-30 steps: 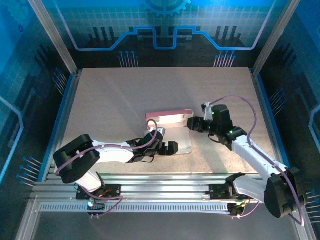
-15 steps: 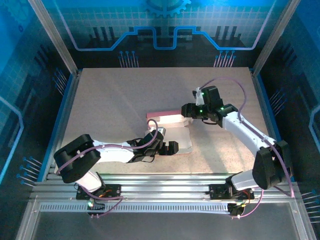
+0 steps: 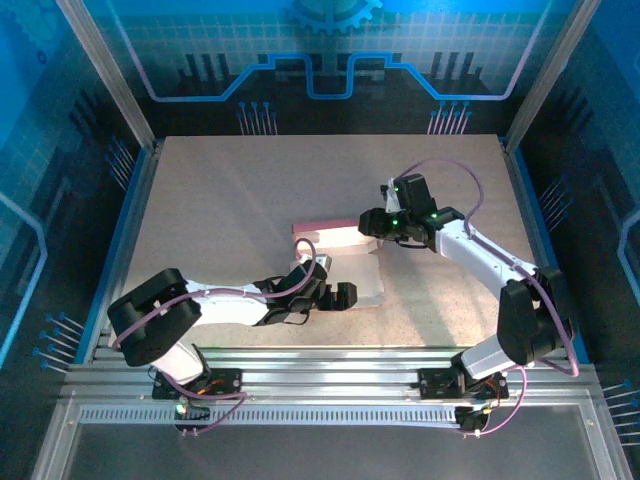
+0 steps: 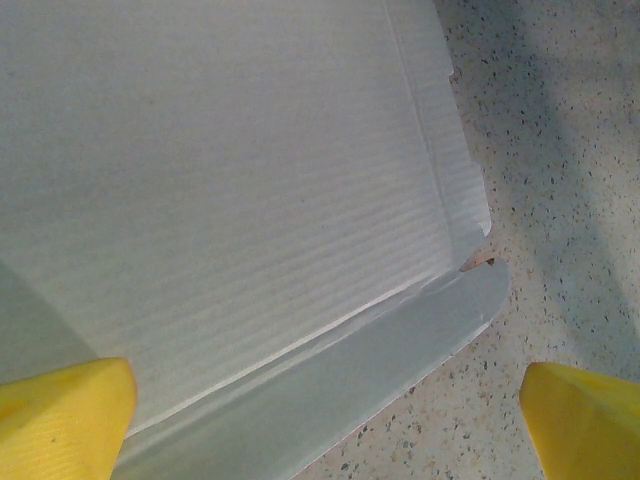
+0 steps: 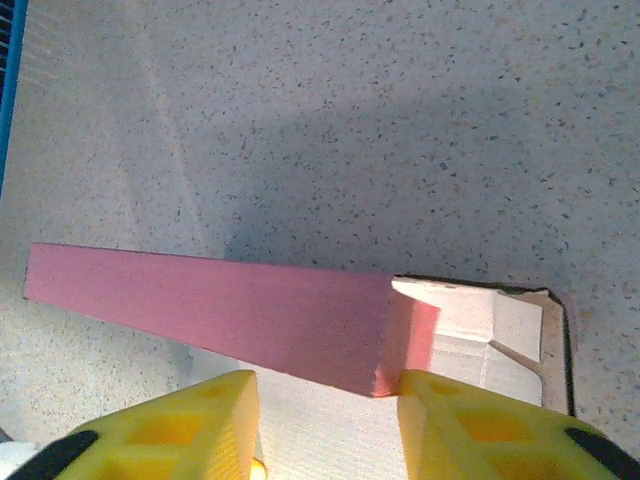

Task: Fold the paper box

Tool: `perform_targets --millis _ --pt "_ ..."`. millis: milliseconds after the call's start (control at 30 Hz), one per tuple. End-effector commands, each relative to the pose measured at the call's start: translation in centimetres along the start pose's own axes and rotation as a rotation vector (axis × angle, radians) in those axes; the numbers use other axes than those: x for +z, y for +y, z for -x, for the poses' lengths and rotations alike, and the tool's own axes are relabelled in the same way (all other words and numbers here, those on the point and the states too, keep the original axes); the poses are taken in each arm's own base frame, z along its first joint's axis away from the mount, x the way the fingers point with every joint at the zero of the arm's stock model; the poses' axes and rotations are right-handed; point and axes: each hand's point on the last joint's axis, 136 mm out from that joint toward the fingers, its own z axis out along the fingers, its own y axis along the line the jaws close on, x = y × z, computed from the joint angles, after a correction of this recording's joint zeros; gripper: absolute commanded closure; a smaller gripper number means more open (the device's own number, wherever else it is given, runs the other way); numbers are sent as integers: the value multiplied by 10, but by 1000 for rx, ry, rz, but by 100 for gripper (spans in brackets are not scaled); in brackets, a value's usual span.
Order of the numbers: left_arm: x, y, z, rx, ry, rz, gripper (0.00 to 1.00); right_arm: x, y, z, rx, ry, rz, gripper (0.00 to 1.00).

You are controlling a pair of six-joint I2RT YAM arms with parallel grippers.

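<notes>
The paper box lies mid-table with its whitish inner side up and its pink far wall raised. My left gripper rests over the near edge, open wide. In the left wrist view its yellow fingertips stand far apart over the whitish floor and a near flap. My right gripper is at the box's far right corner. In the right wrist view it is open, and the end of the pink wall sits between the fingers, close to the right one. A whitish side flap stands beside that end.
The speckled table is bounded by metal rails on the left and right. Both arm bases are bolted to the near rail. The right arm reaches across the table's right half.
The right arm has swung from the box's right side up to its far right corner, and its jaws have narrowed around the pink wall's end. The left arm has stayed put.
</notes>
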Motion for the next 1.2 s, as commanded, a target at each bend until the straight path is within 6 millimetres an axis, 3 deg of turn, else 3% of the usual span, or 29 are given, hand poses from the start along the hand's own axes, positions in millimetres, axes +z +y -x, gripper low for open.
perform_targets --millis 0,67,200,367,867,1000,1167 --pt "3 17 -24 -8 88 54 1 5 11 1 25 4 55 64" --pt "4 18 -25 -9 88 55 1 6 10 1 39 0 66 69" --pt "3 18 -25 -10 86 52 1 4 7 2 48 -6 62 71" --pt "4 19 -26 -14 86 54 1 -3 0 1 23 -11 20 64" --pt "6 18 -27 -16 91 49 1 -58 -19 10 -152 -47 -56 63" --pt "6 18 -26 -17 90 49 1 -56 -26 16 -192 -33 -92 63" --pt "6 17 -25 -13 90 49 1 -39 -36 18 -213 11 -123 63"
